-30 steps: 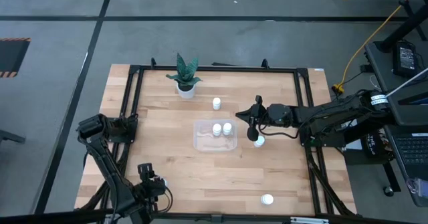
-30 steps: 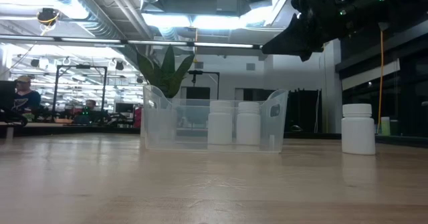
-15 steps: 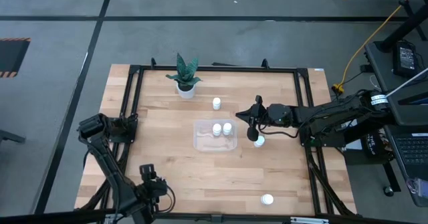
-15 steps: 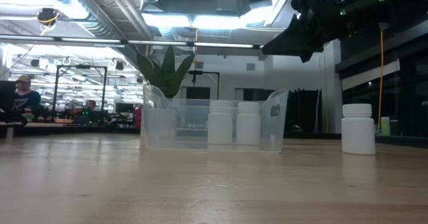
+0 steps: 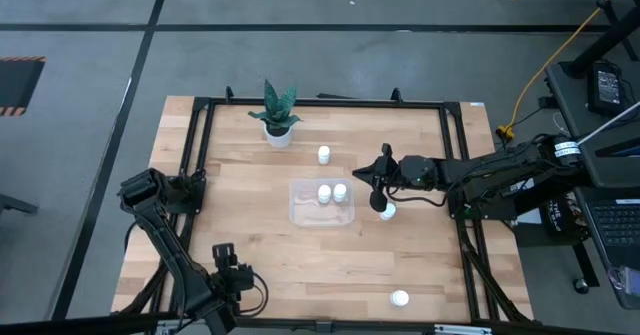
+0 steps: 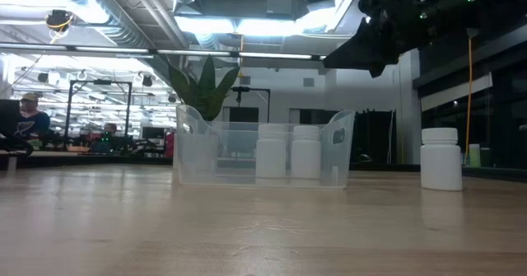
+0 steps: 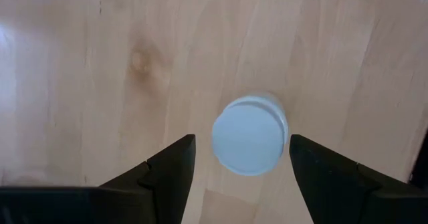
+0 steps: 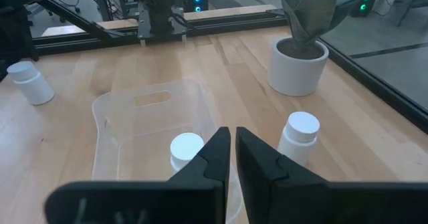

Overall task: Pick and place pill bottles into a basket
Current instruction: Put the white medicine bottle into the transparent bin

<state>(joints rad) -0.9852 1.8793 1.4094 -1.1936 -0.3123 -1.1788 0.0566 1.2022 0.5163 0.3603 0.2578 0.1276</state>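
Two white pill bottles (image 5: 332, 191) stand upright in the clear basket (image 5: 303, 213) at mid-table. Another bottle (image 5: 323, 155) stands beyond the basket, one (image 5: 388, 211) to its right, and one (image 5: 400, 298) by the near edge. My left gripper (image 5: 228, 265) hangs open at the near left, pointing down. In the left wrist view its fingers (image 7: 175, 164) stand on either side of a further bottle's round top (image 7: 249, 134) without touching it. My right gripper (image 5: 366, 174) hovers shut above the table, right of the basket.
A white pot with a green plant (image 5: 277, 115) stands at the far left of the table. A black frame (image 5: 320, 102) runs along the table's edges. Bare wood lies between the basket and the near edge.
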